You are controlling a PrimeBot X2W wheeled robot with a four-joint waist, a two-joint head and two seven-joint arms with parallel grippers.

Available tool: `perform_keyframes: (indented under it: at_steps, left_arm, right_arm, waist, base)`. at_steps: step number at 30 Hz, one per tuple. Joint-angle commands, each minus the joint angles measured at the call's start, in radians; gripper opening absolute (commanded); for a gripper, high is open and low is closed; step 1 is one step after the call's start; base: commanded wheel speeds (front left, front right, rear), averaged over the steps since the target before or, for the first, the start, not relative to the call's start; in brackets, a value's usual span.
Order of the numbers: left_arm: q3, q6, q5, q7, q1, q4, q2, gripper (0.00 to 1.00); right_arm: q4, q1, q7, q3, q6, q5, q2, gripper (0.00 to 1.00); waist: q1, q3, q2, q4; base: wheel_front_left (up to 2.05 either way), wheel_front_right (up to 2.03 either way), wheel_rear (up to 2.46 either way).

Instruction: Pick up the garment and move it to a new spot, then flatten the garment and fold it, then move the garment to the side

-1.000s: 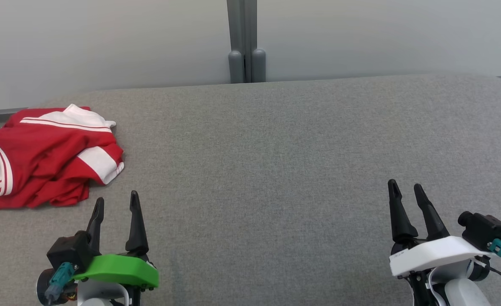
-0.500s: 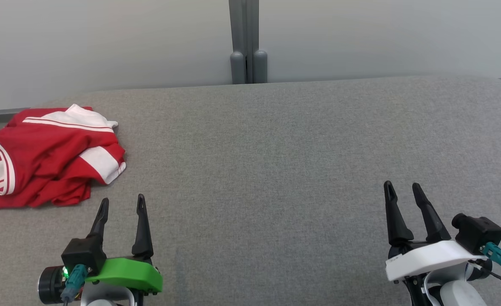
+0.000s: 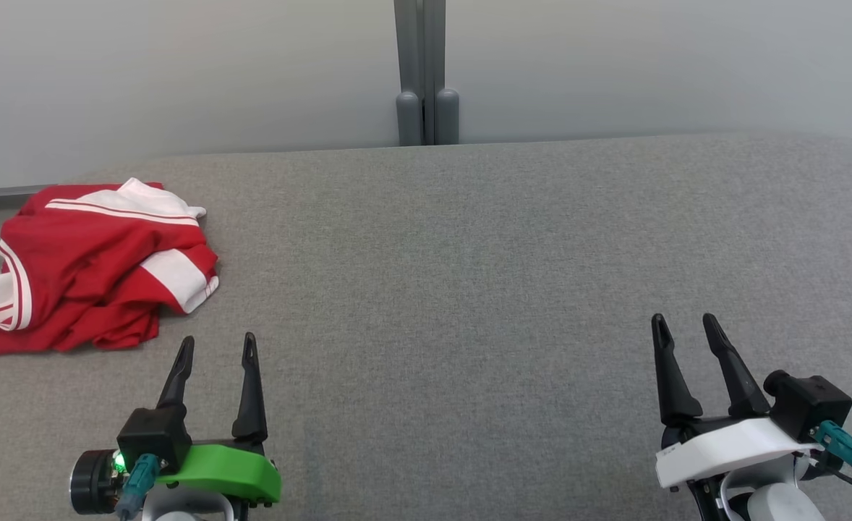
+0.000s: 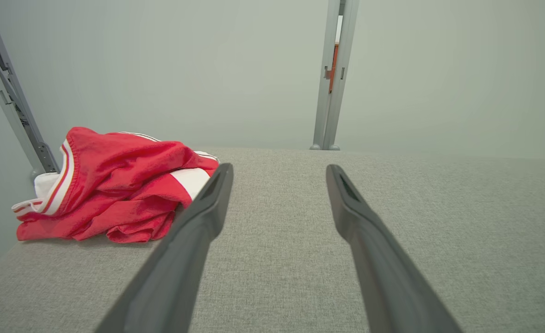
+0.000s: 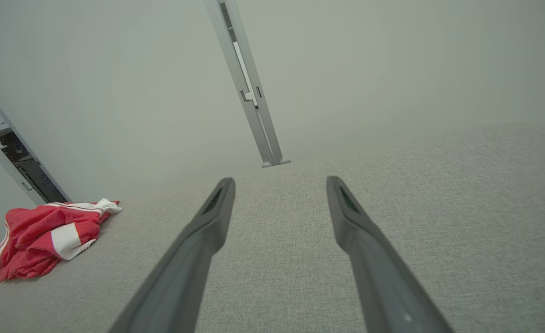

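Red and white, the garment lies crumpled at the counter's far left corner, with the left tool near it and the right tool well apart, both spread and empty, so every step seems left to do.

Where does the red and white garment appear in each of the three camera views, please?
Head view: the garment lies crumpled at the far left, on the grey padded surface.
Left wrist view: the garment is at middle left, looking large.
Right wrist view: the garment is at lower left, looking small.
Shared landmark: the grey upright post behind the surface's far edge, right of the garment in every view.
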Motion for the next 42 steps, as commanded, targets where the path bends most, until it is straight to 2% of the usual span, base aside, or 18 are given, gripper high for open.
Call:
perform_keyframes:
  at_steps: [1,31,42]
  left_arm:
    - [-0.001,0.003,0.021,-0.007,0.006,0.003,0.007,1.00]
    - [-0.008,0.008,-0.013,-0.009,-0.010,0.035,0.007,1.00]
    - [0.010,0.009,-0.025,-0.009,-0.020,0.048,0.018,1.00]
  right_arm:
    - [-0.003,0.012,-0.009,-0.001,0.000,-0.020,-0.005,1.00]
    - [0.029,0.012,-0.012,0.005,0.000,0.010,-0.009,1.00]
    - [0.034,0.024,-0.012,0.008,0.000,0.015,-0.003,1.00]
  waist:
    - [-0.0001,0.000,0.0000,0.001]
    - [-0.0001,-0.006,0.0000,0.017]
    - [-0.0001,-0.010,0.0000,0.094]
  base:
    - [0.00,0.00,0.00]
    - [0.00,0.00,0.00]
    - [0.00,0.00,0.00]
